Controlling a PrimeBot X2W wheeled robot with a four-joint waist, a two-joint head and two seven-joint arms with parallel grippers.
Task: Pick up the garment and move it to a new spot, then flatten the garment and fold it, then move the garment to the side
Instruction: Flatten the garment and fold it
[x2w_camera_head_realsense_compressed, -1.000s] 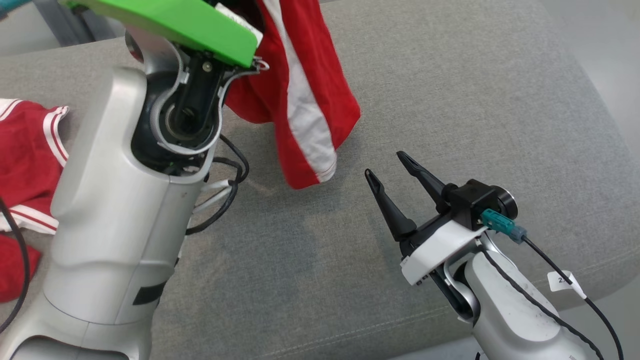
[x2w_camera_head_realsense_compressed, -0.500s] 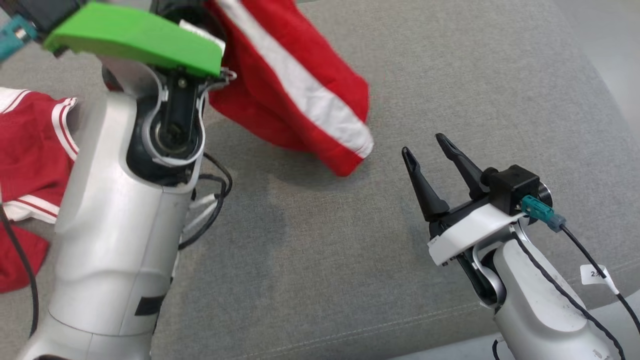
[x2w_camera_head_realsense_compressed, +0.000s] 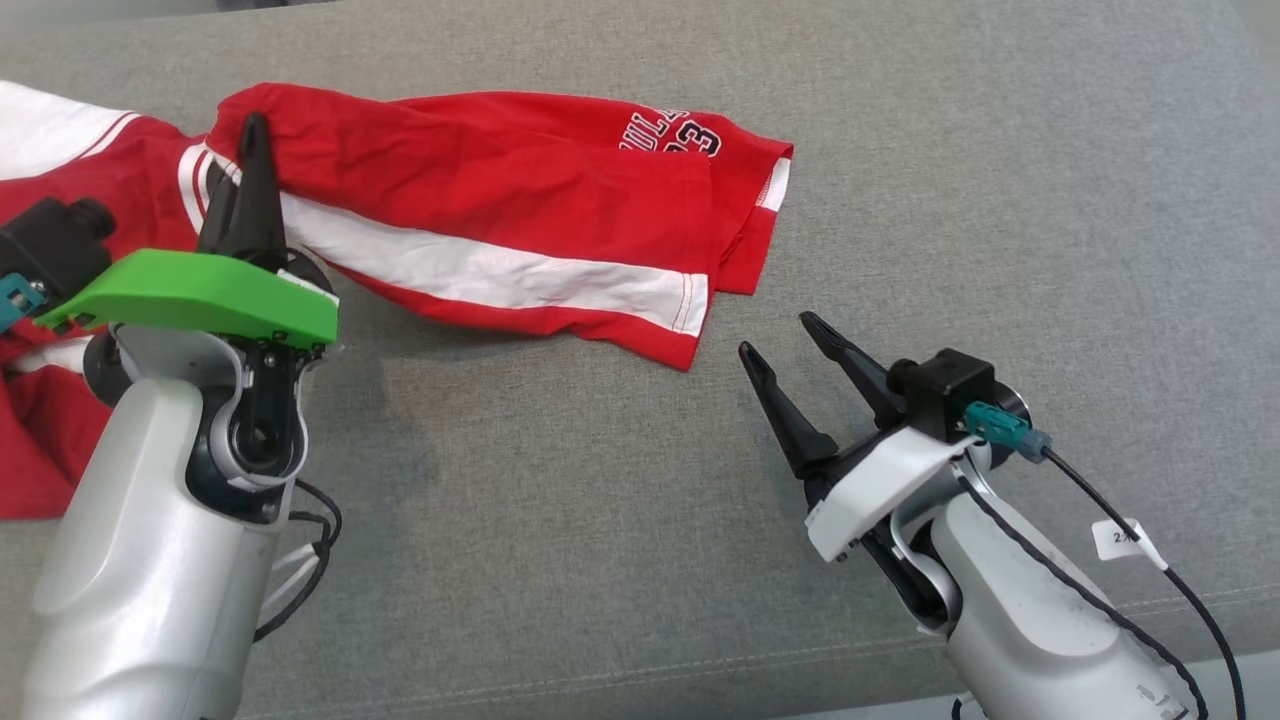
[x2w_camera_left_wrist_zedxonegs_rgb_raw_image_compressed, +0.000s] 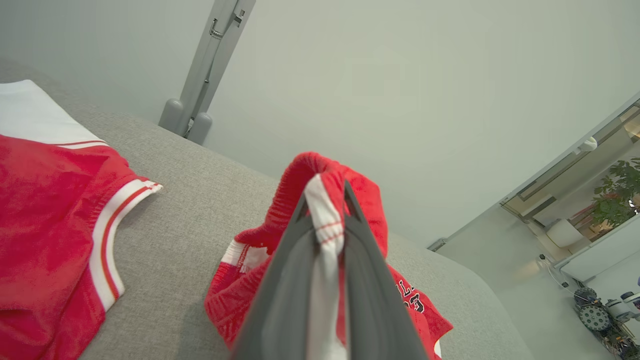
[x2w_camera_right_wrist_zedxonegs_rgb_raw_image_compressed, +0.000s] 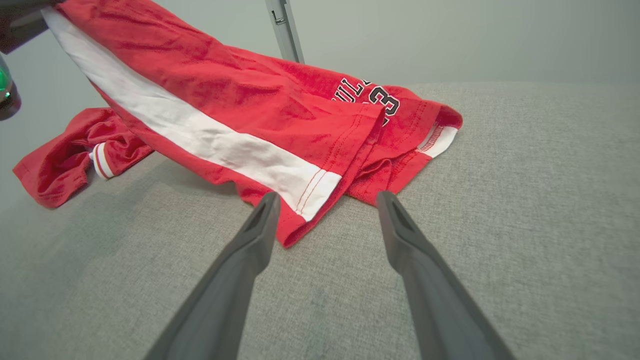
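The red garment (x2w_camera_head_realsense_compressed: 500, 190) with its white side stripe and dark lettering was seen stretched across the grey cushioned surface (x2w_camera_head_realsense_compressed: 900, 200), its waistband end lifted and pinched tightly between the closed left fingers (x2w_camera_left_wrist_zedxonegs_rgb_raw_image_compressed: 295, 260). The right fingers (x2w_camera_right_wrist_zedxonegs_rgb_raw_image_compressed: 235, 280) were held wide apart and empty, close to the garment's hem but not touching it. A second red garment (x2w_camera_left_wrist_zedxonegs_rgb_raw_image_compressed: 45, 210) was seen crumpled on the same surface, beside the left arm.
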